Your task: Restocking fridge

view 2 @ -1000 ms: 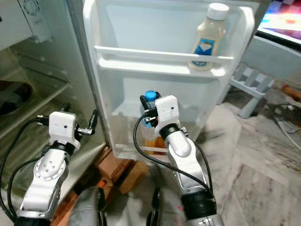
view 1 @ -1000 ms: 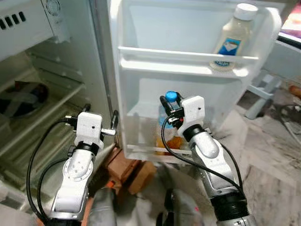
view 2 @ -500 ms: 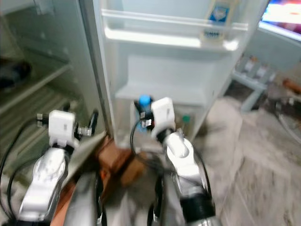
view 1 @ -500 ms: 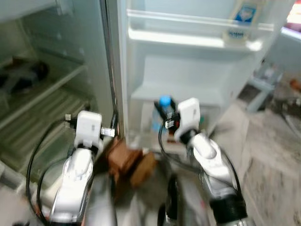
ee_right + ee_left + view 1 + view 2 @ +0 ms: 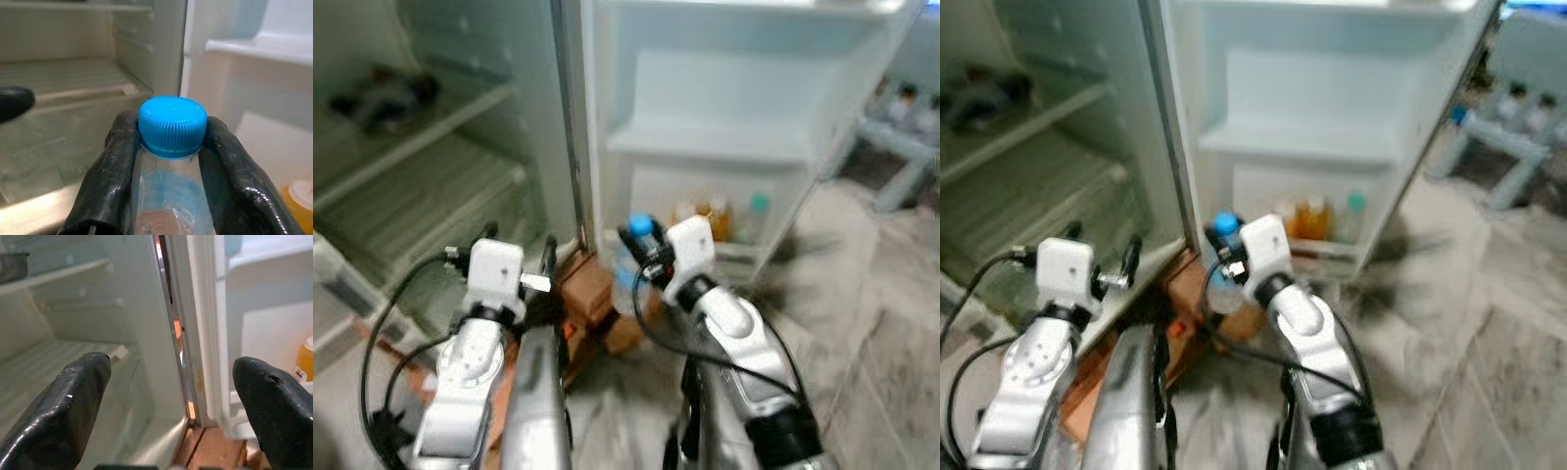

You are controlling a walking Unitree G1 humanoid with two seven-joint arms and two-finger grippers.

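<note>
Center frame: right claw clenched around bottle neck, presumably for door shelf; left claw released, idle.

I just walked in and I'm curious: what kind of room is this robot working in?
Probably a home kitchen: an open fridge with ridged shelves, drink bottles in its door rack, and a stone-patterned floor.

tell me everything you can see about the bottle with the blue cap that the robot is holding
The clear plastic bottle with a ribbed blue screw cap stands upright, clamped at the neck just below the cap between the right gripper's two black fingers. A blue label wraps the body under the neck, and the contents look clear. It is held in the air in front of the open white fridge door, short of the lowest door shelf, where other bottles stand. Nothing but the fingers touches it.
</note>
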